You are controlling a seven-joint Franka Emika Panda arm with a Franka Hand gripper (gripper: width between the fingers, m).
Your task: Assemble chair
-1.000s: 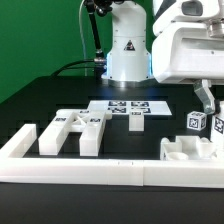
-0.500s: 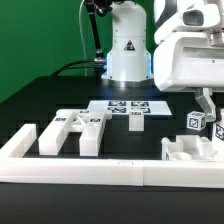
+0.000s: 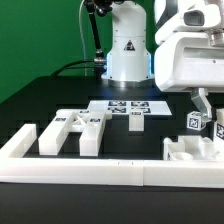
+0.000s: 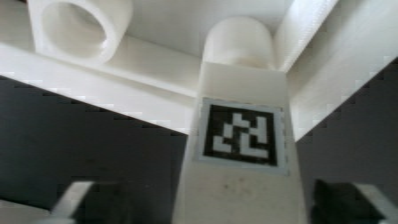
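Not yet released, tool [image 4: 210, 200] straddling tagged white chair bar [image 4: 240, 110], fingers [image 4: 71, 198] closed on its sides

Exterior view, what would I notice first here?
A big white robot arm stands at the back of the black table. At the exterior view's right, its gripper holds a white bar with a checkered tag. Chunky white chair parts lie at the exterior view's left.

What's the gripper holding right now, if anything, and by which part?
The tagged white bar: the gripper is closed on it, its fingers against both sides of the bar between them.
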